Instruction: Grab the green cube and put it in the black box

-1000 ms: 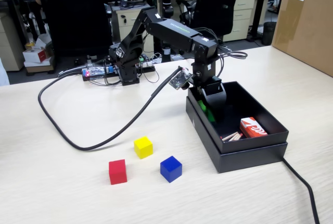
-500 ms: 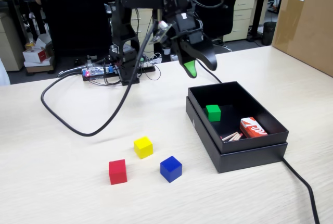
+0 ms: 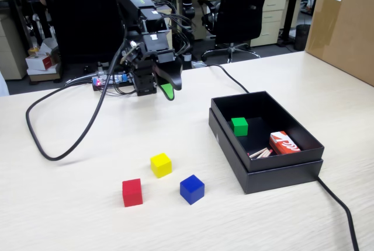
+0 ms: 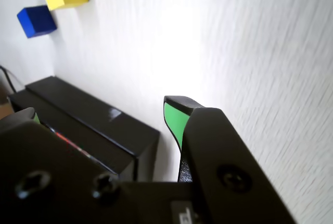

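Observation:
The green cube (image 3: 239, 126) lies on the floor of the black box (image 3: 274, 176), near its back left corner. My gripper (image 3: 171, 86) hangs low over the table in front of the arm's base, well to the left of the box in the fixed view. It is open and holds nothing. In the wrist view the gripper (image 4: 104, 114) has its jaws wide apart, one green-padded fingertip (image 4: 174, 117) over bare table, with the black box (image 4: 67, 96) seen between them. The cube does not show there.
Yellow (image 3: 160, 164), red (image 3: 132, 192) and blue (image 3: 191, 189) cubes sit on the table left of the box. A red-and-white packet (image 3: 284, 143) lies inside the box. A thick black cable (image 3: 41, 146) loops at the left. A brown cardboard box (image 3: 345, 23) stands back right.
The gripper rose out of the black box, leaving the green cube inside, then swung left and down toward the arm's base. The cable loop shifted left with it.

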You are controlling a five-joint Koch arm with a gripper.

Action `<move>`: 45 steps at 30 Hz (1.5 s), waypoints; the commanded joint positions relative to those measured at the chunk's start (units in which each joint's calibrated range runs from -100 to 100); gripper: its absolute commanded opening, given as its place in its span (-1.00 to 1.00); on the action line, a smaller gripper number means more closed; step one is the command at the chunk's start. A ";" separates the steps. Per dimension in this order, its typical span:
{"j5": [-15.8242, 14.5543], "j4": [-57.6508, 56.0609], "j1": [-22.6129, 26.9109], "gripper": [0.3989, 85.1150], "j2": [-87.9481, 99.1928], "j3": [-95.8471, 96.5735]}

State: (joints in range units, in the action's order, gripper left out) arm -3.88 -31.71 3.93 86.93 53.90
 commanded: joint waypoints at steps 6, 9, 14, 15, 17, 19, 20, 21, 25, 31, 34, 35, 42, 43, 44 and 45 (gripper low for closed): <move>0.00 7.47 -3.76 0.14 10.89 8.20; 0.00 10.07 -4.69 0.13 11.70 13.37; 1.47 20.78 -5.47 0.13 11.70 24.25; 1.56 22.68 -5.42 0.13 11.70 26.33; 1.51 25.79 -5.37 0.12 11.70 29.51; 1.51 29.59 -5.23 0.12 11.70 32.86; 1.51 31.06 -5.13 0.12 11.70 34.40; 1.51 32.44 -5.08 0.12 11.70 36.03; 1.86 35.64 -5.13 0.12 11.58 40.93; 1.81 35.03 -5.13 0.12 11.58 43.38; 1.86 34.77 -5.13 0.12 11.58 43.29; 1.90 34.77 -5.18 0.13 11.58 43.29; 1.86 34.77 -5.37 0.13 11.47 43.29; 1.86 34.77 -5.37 0.13 11.47 43.29; 1.90 34.77 -5.37 0.13 11.47 43.29; 1.90 34.77 -5.37 0.13 11.58 43.29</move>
State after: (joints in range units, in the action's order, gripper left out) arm -2.17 4.99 -1.44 98.83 96.53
